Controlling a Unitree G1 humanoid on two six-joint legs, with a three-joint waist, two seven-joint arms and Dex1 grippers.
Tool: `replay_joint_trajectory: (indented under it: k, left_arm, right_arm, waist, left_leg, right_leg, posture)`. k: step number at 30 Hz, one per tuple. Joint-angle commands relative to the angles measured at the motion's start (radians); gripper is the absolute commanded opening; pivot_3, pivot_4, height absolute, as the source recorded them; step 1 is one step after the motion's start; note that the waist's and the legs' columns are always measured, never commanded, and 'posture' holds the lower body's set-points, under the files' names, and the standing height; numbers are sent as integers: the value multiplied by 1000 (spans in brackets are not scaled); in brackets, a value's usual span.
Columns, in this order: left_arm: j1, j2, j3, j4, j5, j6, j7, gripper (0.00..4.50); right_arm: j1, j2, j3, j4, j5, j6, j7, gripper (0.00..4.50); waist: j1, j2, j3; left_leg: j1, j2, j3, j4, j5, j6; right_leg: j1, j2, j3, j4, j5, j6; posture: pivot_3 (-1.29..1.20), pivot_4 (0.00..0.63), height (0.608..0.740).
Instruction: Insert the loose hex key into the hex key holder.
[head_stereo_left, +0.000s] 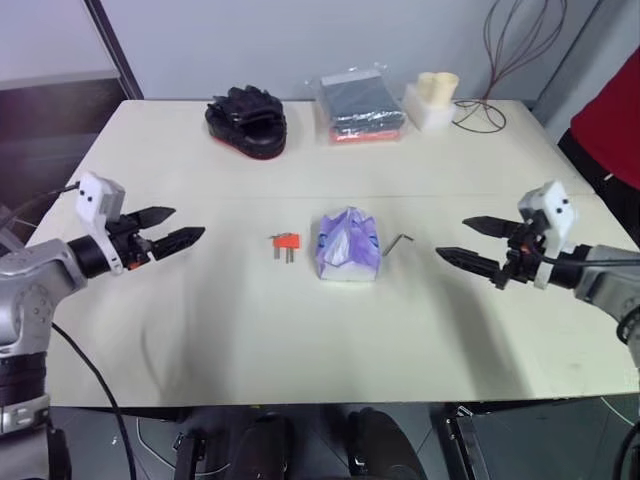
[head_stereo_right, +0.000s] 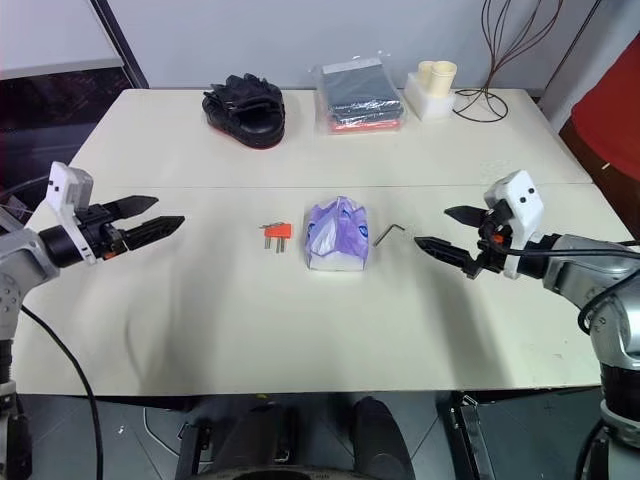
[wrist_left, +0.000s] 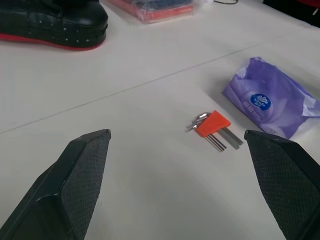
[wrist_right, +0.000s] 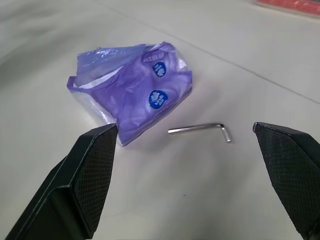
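— Both hands are seen midway down the frame: the left gripper (head_stereo_left: 175, 228) at the left edge and the right gripper (head_stereo_left: 468, 243) at the right edge, each with its two black fingers spread wide apart and nothing held between them.

— And where is the task's thing placed?

— The thin L-shaped grey metal hex key (head_stereo_left: 398, 241) is found lying flat on the cream-white table (head_stereo_left: 330, 330), just right of centre, right beside the crumpled purple plastic tissue packet (head_stereo_left: 349, 248). The small orange-red plastic hex key holder (head_stereo_left: 286, 241), with short dark keys protruding, is set left of the packet, apart from it.

— And along the upper edge?

— A black padded mitt (head_stereo_left: 247, 121), a clear-wrapped dark bundle (head_stereo_left: 360, 104) and a white box bearing cream cups (head_stereo_left: 433, 101) are lined up there.
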Motion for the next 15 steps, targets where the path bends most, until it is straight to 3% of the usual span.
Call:
replay_joint_trajectory:
  k: [1,15]
  left_arm:
    - [-4,15,32,-30,-12,-18,0,4468]
    - [-30,15,-15,-8,1,-54,-41,4468]
  right_arm:
    - [-46,-1,-1,4,-6,-25,-3,4500]
    - [-67,2,20,20,-30,-49,-5,4500]
  waist:
    - [0,0,0]
    - [0,0,0]
  left_leg:
    - [0,0,0,0,0,0]
    - [0,0,0,0,0,0]
  right_leg:
    - [0,0,0,0,0,0]
    - [0,0,0,0,0,0]
  posture:
    - [0,150,740]
    - [0,150,740]
